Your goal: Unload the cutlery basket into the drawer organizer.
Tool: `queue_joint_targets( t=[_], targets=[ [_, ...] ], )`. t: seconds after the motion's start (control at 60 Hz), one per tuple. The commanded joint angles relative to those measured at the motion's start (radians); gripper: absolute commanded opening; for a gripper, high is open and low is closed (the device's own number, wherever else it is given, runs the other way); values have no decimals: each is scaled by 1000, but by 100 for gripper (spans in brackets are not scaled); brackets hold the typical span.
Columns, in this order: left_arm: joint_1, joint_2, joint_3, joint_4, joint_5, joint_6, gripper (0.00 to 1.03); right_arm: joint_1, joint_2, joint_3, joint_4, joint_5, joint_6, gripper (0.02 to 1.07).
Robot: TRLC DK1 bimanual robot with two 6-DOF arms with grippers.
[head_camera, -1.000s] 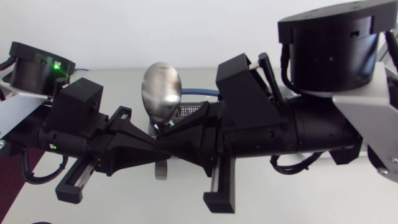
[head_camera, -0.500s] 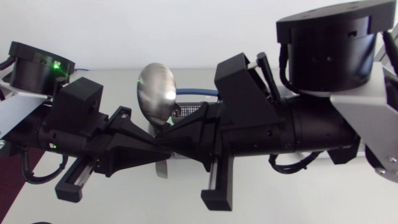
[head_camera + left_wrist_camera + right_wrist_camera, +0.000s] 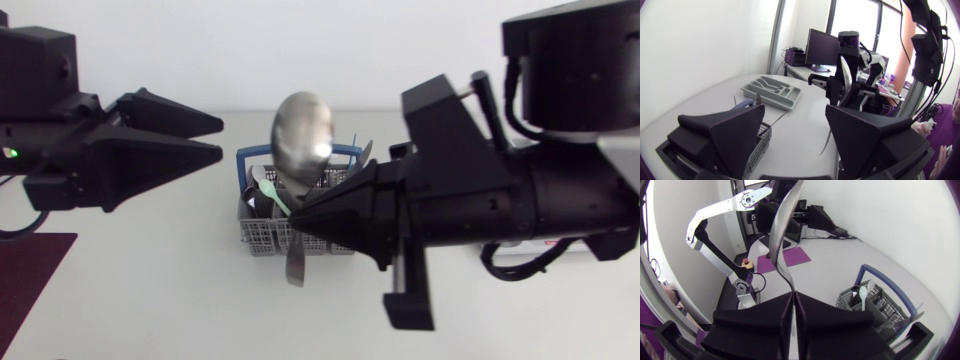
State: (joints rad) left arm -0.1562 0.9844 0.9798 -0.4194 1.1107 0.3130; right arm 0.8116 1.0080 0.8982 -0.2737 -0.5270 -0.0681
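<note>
Clamped tight in the right gripper [image 3: 295, 222]: a big metal spoon [image 3: 305, 135], pinched by the handle between fingers pressed together, bowl upward, handle end poking out below the tips. Held up in the air, clear of the cutlery basket [image 3: 262, 238]. Down on the white table [image 3: 150, 290], mid-scene: that grey mesh basket with a blue handle, upright, with more cutlery inside, among it a pale plastic spoon [image 3: 268, 190]. Off to the left: the left gripper [image 3: 221, 138], released, fingers wide apart and holding nothing, tips pointing right toward the metal spoon, well apart from it. From the left wrist: grey drawer organizer [image 3: 772, 91] lying flat on the table, beyond the basket, on the far side. Near left corner: a dark red mat [image 3: 30, 270].
</note>
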Motion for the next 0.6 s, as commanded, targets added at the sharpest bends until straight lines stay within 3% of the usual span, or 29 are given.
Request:
queue_joint_targets(
  t=[0.0,0.15,0.333,0.45,0.583],
  targets=[
    [30,-33,14,1,9,-29,94,-65,-71,30,-41,-8,10,8],
    [60,-49,-6,-4,-5,-29,94,-230,-129,62,-133,-24,-9,8],
    [73,-44,-21,-7,-78,-23,94,-525,-132,82,-171,-28,-62,8],
    [67,-39,-27,-13,-126,-17,94,-716,-68,94,-176,-21,-102,8],
    [57,-30,-30,-21,-176,-8,94,-841,44,110,-153,38,-131,8]
  ],
)
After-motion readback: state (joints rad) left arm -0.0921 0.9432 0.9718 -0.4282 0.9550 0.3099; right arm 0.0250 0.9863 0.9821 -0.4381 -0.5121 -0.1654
